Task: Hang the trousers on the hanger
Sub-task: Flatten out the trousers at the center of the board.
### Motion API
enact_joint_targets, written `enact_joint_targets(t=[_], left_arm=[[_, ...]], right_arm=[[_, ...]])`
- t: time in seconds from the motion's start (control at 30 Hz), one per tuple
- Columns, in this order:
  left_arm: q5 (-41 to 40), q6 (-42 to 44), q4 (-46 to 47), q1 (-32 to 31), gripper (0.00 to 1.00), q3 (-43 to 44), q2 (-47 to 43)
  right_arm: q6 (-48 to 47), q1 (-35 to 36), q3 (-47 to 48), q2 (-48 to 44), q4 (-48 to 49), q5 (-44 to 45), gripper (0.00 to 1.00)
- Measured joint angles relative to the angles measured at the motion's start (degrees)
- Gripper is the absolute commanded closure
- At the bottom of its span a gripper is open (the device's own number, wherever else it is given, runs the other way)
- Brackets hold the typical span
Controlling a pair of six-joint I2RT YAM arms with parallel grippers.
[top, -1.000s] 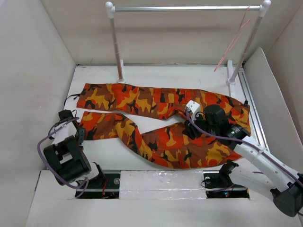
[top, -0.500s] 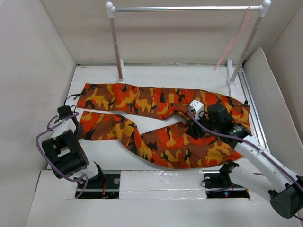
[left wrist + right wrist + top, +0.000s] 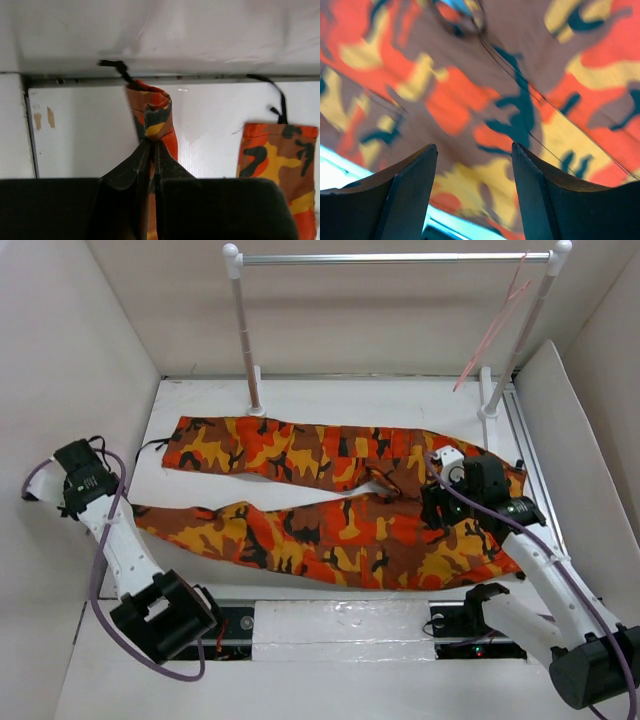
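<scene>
The camouflage trousers (image 3: 330, 500) lie flat across the table with both legs pointing left. At the far left my left gripper (image 3: 122, 506) is shut on the cuff of the near leg, which runs taut and straight. The left wrist view shows that cuff (image 3: 156, 112) bunched between the closed fingertips of my left gripper (image 3: 151, 145), with the other leg's cuff (image 3: 280, 155) lying to the right. My right gripper (image 3: 437, 512) hovers open over the waist area. Its fingers (image 3: 410, 185) are above the trousers' cloth (image 3: 485, 100) without gripping. The pale-pink hanger (image 3: 490, 330) hangs from the bar's right end.
A silver bar (image 3: 395, 258) on white posts (image 3: 245, 340) spans the back of the table. A metal rail (image 3: 530, 460) runs along the right edge beside a slanted white board (image 3: 570, 420). White walls close in on both sides.
My left gripper closed on the near leg's cuff and pulled it left, which straightened the leg. My right gripper moved right toward the waist and opened wider.
</scene>
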Motion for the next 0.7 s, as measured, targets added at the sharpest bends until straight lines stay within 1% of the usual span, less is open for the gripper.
enact_joint_targets(t=[0.1, 0.13, 0.2, 0.3, 0.37, 0.4, 0.43, 0.5, 0.53, 0.6, 0.63, 0.67, 0.7], left_arm=[[-3.67, 0.70, -2.62, -1.20, 1.00, 3.96, -2.29], [-4.70, 0.96, -3.67, -1.81, 1.00, 4.33, -2.80], [-5.97, 1.38, -6.16, -2.62, 1.00, 4.39, -3.37], [-7.19, 1.53, -9.16, -5.86, 1.00, 4.39, -3.96], [-6.60, 1.49, -10.01, -8.87, 1.00, 4.42, -4.79], [-5.64, 1.46, -10.16, -10.32, 1.00, 4.57, -5.25], [-4.42, 1.42, -10.21, -11.87, 1.00, 4.92, -5.70], [-1.97, 1.36, -9.86, -15.41, 1.00, 5.73, -6.64], [-0.48, 1.33, -9.49, -16.98, 1.00, 6.12, -7.17], [2.64, 1.36, -7.93, -20.41, 1.00, 6.32, -8.33], [4.22, 1.49, -7.17, -21.97, 1.00, 6.23, -8.92], [5.70, 1.53, -6.29, -23.45, 1.00, 5.99, -9.55], [7.06, 1.57, -5.22, -25.16, 1.00, 5.44, -10.27]], right_arm=[[-0.50, -1.03, 0.72, 2.67, -1.31, 0.68, 0.36], [-0.59, -1.03, 0.81, 3.80, -1.29, 0.70, 0.39], [-0.61, -0.92, 0.81, 5.79, -1.40, 0.42, 0.40], [-0.37, -1.51, 0.81, 7.37, -1.51, -0.09, 0.41], [-0.20, -3.58, 0.81, 7.69, -1.64, -0.57, 0.51], [0.07, -5.16, 0.81, 7.72, -1.73, -0.70, 0.54], [0.35, -6.97, 0.81, 7.72, -1.86, -0.76, 0.65], [1.27, -11.15, 0.79, 7.54, -2.12, -0.87, 0.84], [1.90, -13.38, 0.76, 7.21, -2.25, -0.57, 1.00], [3.17, -17.55, 0.76, 5.86, -2.51, 0.79, 1.00], [3.87, -19.17, 0.76, 4.98, -2.54, 1.86, 0.97], [4.42, -20.55, 0.76, 4.13, -2.51, 3.39, 0.84], [4.87, -21.99, 0.79, 3.50, -2.49, 4.87, 0.53]])
